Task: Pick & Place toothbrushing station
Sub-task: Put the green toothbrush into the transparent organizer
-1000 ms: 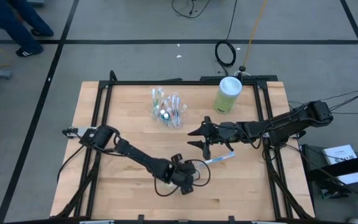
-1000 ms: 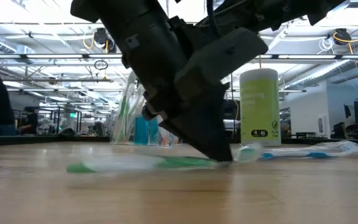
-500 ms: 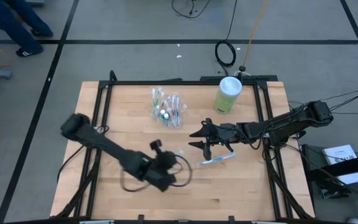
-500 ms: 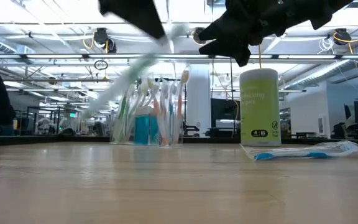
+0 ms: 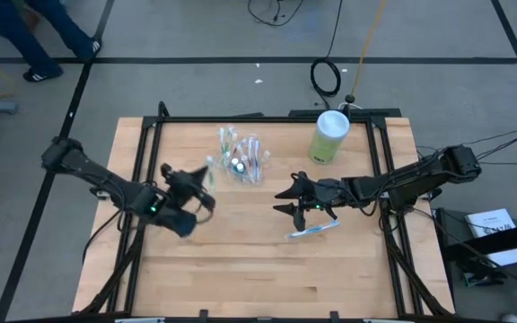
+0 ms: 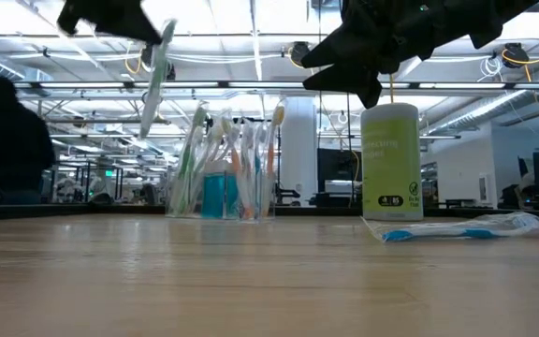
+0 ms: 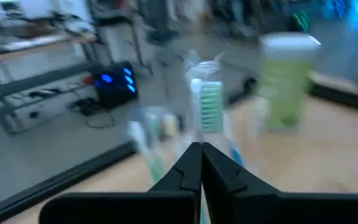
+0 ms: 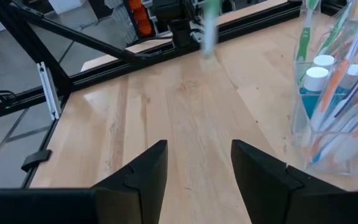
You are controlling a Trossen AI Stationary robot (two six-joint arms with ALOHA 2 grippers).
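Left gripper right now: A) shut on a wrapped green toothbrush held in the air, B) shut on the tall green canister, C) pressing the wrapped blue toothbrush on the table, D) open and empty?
A: the left gripper has its fingers closed on the wrapped green toothbrush, held up above the wooden table.

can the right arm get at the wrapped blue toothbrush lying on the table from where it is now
Probably yes. The right gripper hovers part open, high above the table near the wrapped blue toothbrush, which lies alone on bare wood. The left gripper is away by the clear container.
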